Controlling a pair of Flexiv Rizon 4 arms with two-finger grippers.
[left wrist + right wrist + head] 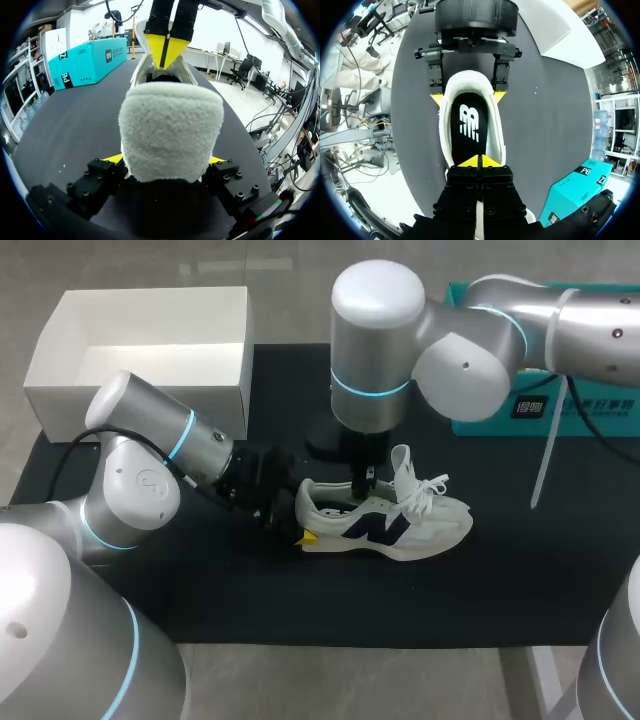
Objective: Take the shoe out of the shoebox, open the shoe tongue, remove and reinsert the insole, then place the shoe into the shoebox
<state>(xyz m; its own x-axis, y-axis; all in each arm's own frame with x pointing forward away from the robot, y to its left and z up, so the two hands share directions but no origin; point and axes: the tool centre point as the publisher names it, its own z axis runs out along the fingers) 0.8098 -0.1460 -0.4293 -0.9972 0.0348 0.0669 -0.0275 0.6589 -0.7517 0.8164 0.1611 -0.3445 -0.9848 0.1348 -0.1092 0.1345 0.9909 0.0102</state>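
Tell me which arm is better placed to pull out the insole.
Right. The right hand sits over the opening of the shoe, tips together at the insole, while the left hand clamps the heel, steadying it.

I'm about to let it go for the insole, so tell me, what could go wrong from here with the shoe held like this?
The left gripper clamps only the heel of the shoe, so a pull by the right gripper, whose shut tips sit down inside over the insole, might tip the toe up or slip the heel free. The loose laces lie beside that gripper and could snag.
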